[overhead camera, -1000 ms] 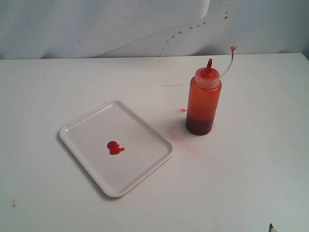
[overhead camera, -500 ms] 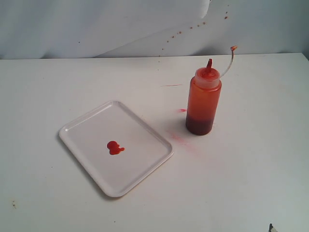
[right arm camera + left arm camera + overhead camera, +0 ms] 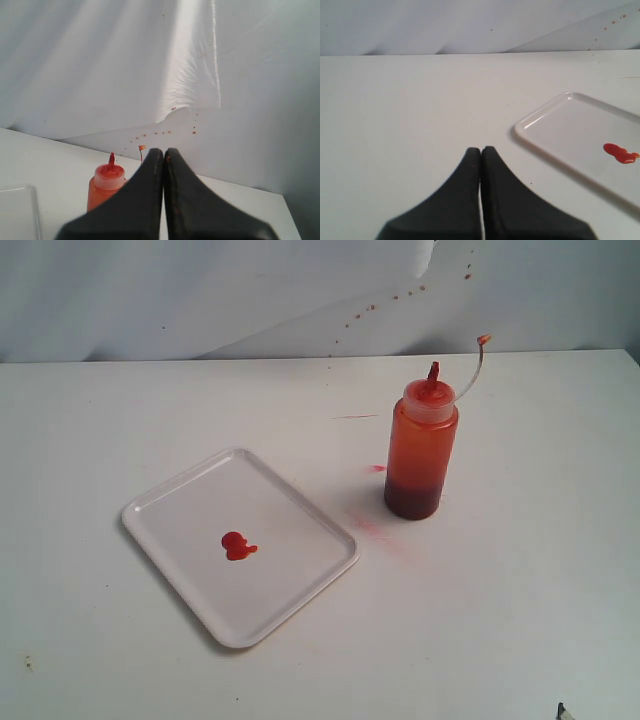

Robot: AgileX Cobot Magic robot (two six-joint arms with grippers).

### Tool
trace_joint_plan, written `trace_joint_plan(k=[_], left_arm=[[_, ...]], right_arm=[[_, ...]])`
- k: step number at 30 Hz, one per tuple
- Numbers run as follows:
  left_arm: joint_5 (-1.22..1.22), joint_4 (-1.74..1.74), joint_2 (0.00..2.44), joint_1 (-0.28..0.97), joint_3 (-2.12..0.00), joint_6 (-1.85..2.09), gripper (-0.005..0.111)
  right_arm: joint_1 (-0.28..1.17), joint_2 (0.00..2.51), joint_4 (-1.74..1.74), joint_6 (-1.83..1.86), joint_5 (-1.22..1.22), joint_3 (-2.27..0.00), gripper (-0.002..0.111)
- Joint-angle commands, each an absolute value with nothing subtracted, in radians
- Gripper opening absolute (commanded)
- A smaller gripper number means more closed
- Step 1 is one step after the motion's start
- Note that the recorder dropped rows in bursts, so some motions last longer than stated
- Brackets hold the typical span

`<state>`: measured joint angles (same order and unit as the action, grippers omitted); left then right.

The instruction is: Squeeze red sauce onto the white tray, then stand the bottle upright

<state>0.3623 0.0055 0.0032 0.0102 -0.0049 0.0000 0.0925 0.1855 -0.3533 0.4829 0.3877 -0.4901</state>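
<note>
The bottle (image 3: 421, 448) stands upright on the table, orange-red with a cloudy cap, a red nozzle and a curved tether with a tiny cap. To its left lies the white tray (image 3: 190, 500), and a small blob of red sauce (image 3: 237, 545) sits near the tray's middle. My left gripper (image 3: 481, 150) is shut and empty over bare table, apart from the white tray (image 3: 555, 125) and its red sauce (image 3: 621, 153). My right gripper (image 3: 164, 151) is shut and empty, with the bottle (image 3: 104, 187) standing beyond it. Neither gripper shows in the exterior view.
Faint pink smears (image 3: 375, 530) mark the table beside the bottle's base, and a thin red streak (image 3: 355, 417) lies behind it. A white backdrop (image 3: 300, 290) spotted with red specks rises at the table's far edge. A dark tip (image 3: 563, 710) pokes in at the lower right corner.
</note>
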Motion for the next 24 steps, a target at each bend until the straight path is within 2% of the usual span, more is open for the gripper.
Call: trace_joint_plan(k=[1, 14, 18, 24], left_arm=[[0.347, 0.0, 0.0, 0.01, 0.0, 0.0, 0.001], [0.347, 0.0, 0.0, 0.01, 0.0, 0.0, 0.001], [0.347, 0.0, 0.0, 0.01, 0.0, 0.0, 0.001], [0.346, 0.0, 0.0, 0.01, 0.0, 0.0, 0.001]], right_arm=[[0.091, 0.18, -0.358, 0.485, 0.381, -0.485, 0.0], [0.079, 0.157, -0.356, 0.485, 0.386, -0.485, 0.0], [-0.028, 0.066, -0.33, 0.485, 0.459, -0.44, 0.0], [-0.171, 0.0, -0.337, 0.413, 0.402, -0.271, 0.0]])
